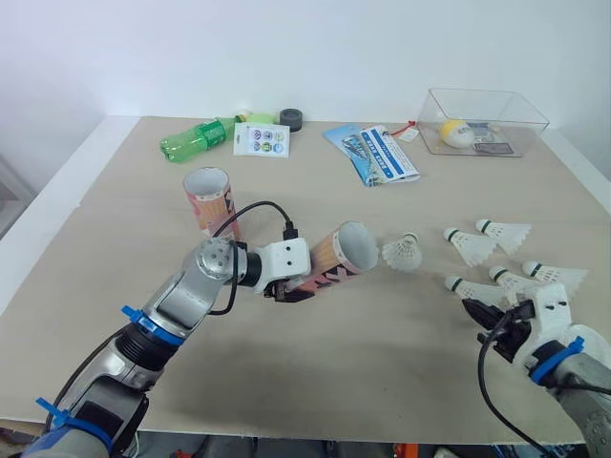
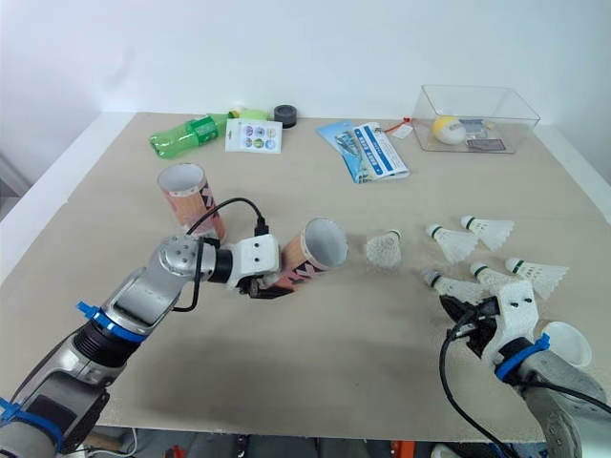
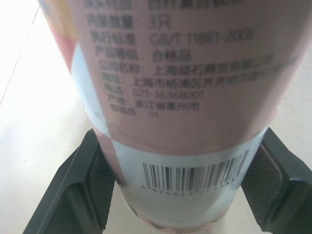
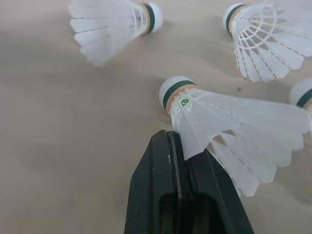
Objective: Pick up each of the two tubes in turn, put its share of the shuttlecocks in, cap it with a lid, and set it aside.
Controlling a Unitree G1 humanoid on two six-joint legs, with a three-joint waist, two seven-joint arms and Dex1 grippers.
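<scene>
We found the left gripper (image 1: 291,285) closed on the pink printed cardboard tube (image 1: 336,260), one black finger (image 3: 78,187) on each side of its barcode end. The tube was lifted off the pale wooden table (image 1: 315,382) and tipped about halfway, its open mouth raised. Its long axis ran across us, and its open mouth faced our right. A white feather shuttlecock with a green-banded cork (image 1: 404,252) lay just beyond that mouth, skirt towards us. The second pink tube (image 1: 208,198) stood upright behind the left arm.

The right gripper (image 4: 170,139) was low over the table, well to the right of the tube mouth. Its fingers were pressed together, their tips touching the skirt edge of the nearest white shuttlecock (image 4: 219,126). We could not tell whether a feather was pinched between them. That shuttlecock lay on its side, cork pointing towards the tube and skirt towards the right arm. Four more lay close behind it.

We judged that loading turned on this line. The shuttlecock had to travel leftwards, cork first, along the tube's axis, and the right arm was much the nearer to it.
</scene>
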